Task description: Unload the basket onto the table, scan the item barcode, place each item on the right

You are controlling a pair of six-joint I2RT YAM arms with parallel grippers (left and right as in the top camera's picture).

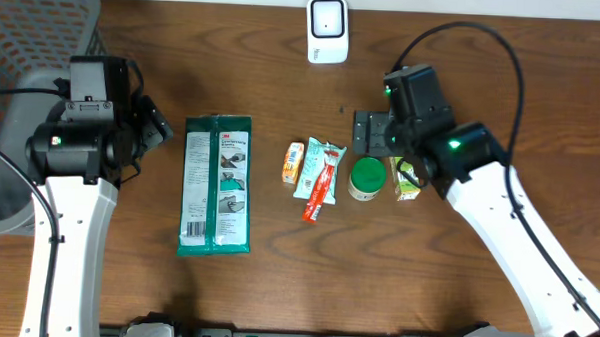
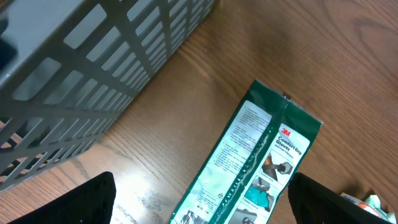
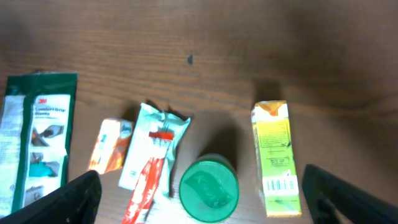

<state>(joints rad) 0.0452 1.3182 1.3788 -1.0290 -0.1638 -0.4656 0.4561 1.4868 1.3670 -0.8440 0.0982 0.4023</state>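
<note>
Both pairs of jaws stand apart, so bring your right gripper [image 1: 373, 136] down across the yellow-green carton [image 3: 273, 155] at lower right of its wrist view, beside the green lid [image 3: 209, 190], leaving its barcode [image 3: 278, 185] uncovered.

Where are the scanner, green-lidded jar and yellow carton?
scanner [image 1: 327, 27]: overhead view, middle of its white face.
green-lidded jar [image 3: 209, 190]: right wrist view, centre of lid.
yellow carton [image 3: 276, 155]: right wrist view, middle of printed side.

The left hand [image 2: 200, 186] hovers near the table's [image 1: 484, 55] left edge, fingers [image 2: 81, 202] spread wide, holding nothing. The right hand [image 3: 200, 177] hangs right of the table's middle, fingers equally wide, empty.
</note>
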